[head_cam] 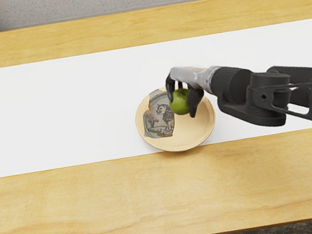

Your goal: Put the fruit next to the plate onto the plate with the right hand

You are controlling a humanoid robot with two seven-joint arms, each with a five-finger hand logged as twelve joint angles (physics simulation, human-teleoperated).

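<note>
A green apple (180, 102) sits over the upper right part of a tan plate (197, 136), which has a printed picture on its left side. My right hand (181, 96) comes in from the right edge and its dark fingers (195, 102) curl around the apple from above and from both sides. Whether the apple rests on the plate or hangs just above it I cannot tell. The left arm does not show.
The plate stands at the near edge of a white runner (54, 112) that crosses a wooden table (156, 194). My right forearm (271, 95) stretches across the runner to the right of the plate. A grey wall runs behind the table.
</note>
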